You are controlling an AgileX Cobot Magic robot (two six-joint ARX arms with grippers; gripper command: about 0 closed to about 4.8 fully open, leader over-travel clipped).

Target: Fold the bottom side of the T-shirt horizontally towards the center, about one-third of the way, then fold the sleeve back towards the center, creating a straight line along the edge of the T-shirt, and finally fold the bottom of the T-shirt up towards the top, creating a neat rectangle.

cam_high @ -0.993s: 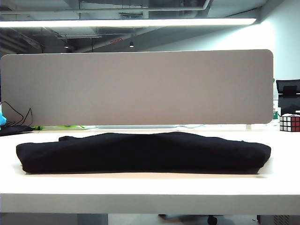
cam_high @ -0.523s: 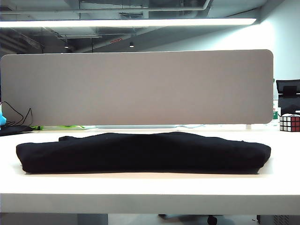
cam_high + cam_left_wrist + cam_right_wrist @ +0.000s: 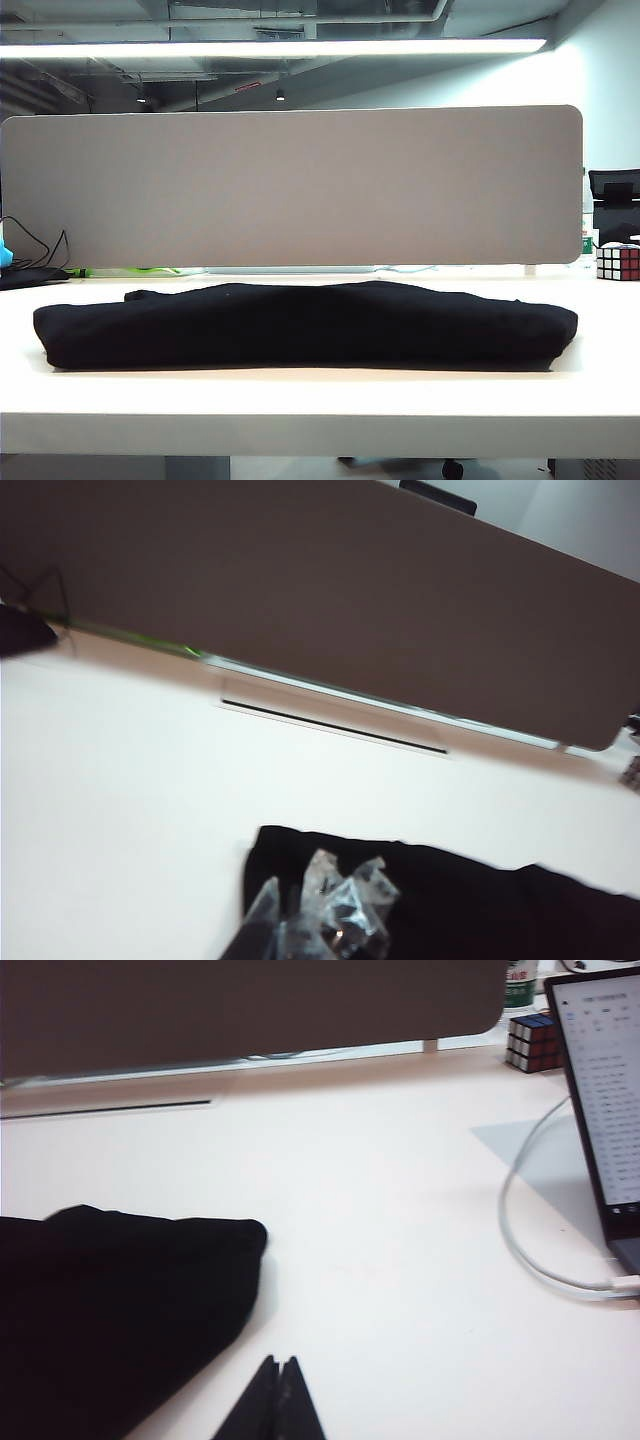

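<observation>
The black T-shirt (image 3: 300, 325) lies folded into a long low rectangle across the white table (image 3: 320, 400), nearly as wide as the table. Its sleeve and bottom hem are folded in and cannot be told apart. Neither gripper shows in the exterior view. In the left wrist view my left gripper (image 3: 300, 905), its fingers wrapped in clear tape, hangs shut and empty over one end of the T-shirt (image 3: 480, 910). In the right wrist view my right gripper (image 3: 281, 1362) is shut on nothing, above bare table just beside the other end of the T-shirt (image 3: 110, 1300).
A grey partition (image 3: 290, 185) stands along the table's back edge. A Rubik's cube (image 3: 618, 262) sits at the back right. An open laptop (image 3: 600, 1100) and its white cable (image 3: 530, 1240) lie right of the shirt. Black cables (image 3: 30, 260) lie at the back left.
</observation>
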